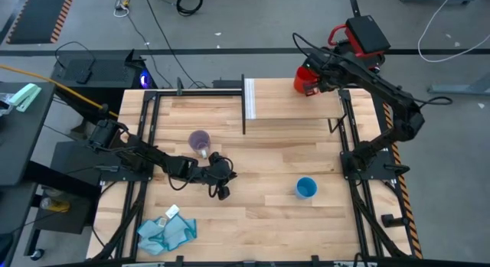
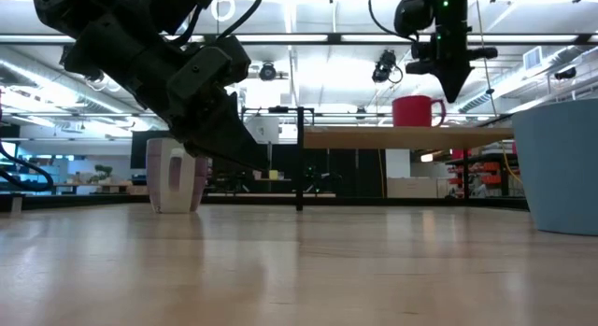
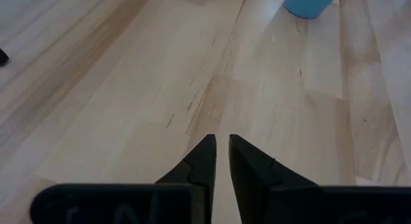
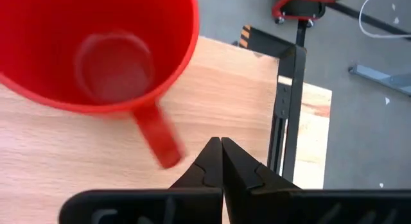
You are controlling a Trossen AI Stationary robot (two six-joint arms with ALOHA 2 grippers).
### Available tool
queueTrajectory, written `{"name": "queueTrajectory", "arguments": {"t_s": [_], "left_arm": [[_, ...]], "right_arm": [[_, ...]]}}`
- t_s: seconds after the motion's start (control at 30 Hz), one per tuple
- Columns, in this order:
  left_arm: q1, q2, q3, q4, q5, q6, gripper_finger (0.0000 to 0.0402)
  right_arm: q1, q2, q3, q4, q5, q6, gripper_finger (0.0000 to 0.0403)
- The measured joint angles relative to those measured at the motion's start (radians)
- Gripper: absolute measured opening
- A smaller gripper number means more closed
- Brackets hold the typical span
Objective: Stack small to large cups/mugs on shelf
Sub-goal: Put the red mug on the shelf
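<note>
Red mug (image 1: 305,81): on shelf (image 1: 291,108), upright. Right gripper (image 4: 221,142): pressed together, empty, above mug handle. Left gripper (image 3: 221,142): slightly parted, empty, near purple mug (image 1: 200,141). Blue cup (image 1: 306,187): tabletop.

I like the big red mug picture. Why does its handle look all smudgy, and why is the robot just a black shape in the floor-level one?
Right wrist view: the red mug sits very close to the lens, so its handle blurs. Low view: bright ceiling lights behind turn the left arm into a silhouette.
</note>
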Motion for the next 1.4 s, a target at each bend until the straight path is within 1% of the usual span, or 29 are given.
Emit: {"name": "queueTrajectory", "arguments": {"t_s": [0.27,0.4,0.5,0.57,0.67,0.7,0.77,0.83,0.87,0.93,1.0,1.07,1.13,1.17,1.3,1.4], "left_arm": [[0.0,0.0,0.0,0.0,-0.011,0.001,0.0052],[0.0,0.0,0.0,0.006,-0.073,0.016,0.005],[0.0,0.0,0.0,0.064,-0.118,0.06,0.005],[0.001,-0.001,0.0,0.153,-0.123,0.115,0.0049],[0.005,-0.021,0.002,0.332,-0.122,0.254,0.0046],[0.01,-0.034,0.015,0.365,-0.119,0.301,0.0045],[0.036,-0.075,0.067,0.365,-0.107,0.38,0.0043],[0.076,-0.114,0.153,0.303,-0.083,0.444,0.004],[0.101,-0.129,0.208,0.237,-0.063,0.468,0.0039],[0.162,-0.143,0.339,0.049,-0.016,0.489,0.0036],[0.238,-0.143,0.475,-0.148,0.042,0.479,0.0033],[0.325,-0.131,0.598,-0.27,0.102,0.454,0.0032],[0.419,-0.115,0.687,-0.333,0.184,0.407,0.0033],[0.465,-0.104,0.717,-0.35,0.243,0.378,0.0034],[0.641,-0.025,0.814,-0.341,0.522,0.214,0.0035],[0.726,0.078,0.882,-0.347,0.638,0.137,0.0031]], "right_arm": [[0.006,-0.05,0.0,0.007,0.009,-0.007,0.0002],[0.032,-0.074,0.0,0.009,0.01,-0.016,0.0002],[0.086,-0.106,0.0,0.015,0.009,-0.035,0.0002],[0.133,-0.128,0.0,0.022,0.008,-0.039,0.0002],[0.217,-0.166,-0.003,0.059,0.008,-0.047,0.0002],[0.246,-0.184,-0.013,0.083,0.008,-0.056,0.0002],[0.305,-0.219,-0.046,0.138,0.007,-0.07,0.0002],[0.359,-0.26,-0.099,0.213,0.006,-0.086,0.0002],[0.381,-0.282,-0.128,0.248,0.005,-0.09,0.0002],[0.412,-0.328,-0.188,0.305,0.004,-0.091,0.0002],[0.429,-0.367,-0.239,0.353,0.006,-0.093,0.0005],[0.438,-0.401,-0.283,0.399,0.006,-0.094,0.0008],[0.437,-0.431,-0.322,0.448,0.014,-0.092,0.0012],[0.431,-0.442,-0.34,0.47,0.019,-0.088,0.0014],[0.374,-0.463,-0.376,0.526,0.025,-0.103,0.0022],[0.317,-0.458,-0.377,0.53,0.026,-0.107,0.0027]]}}
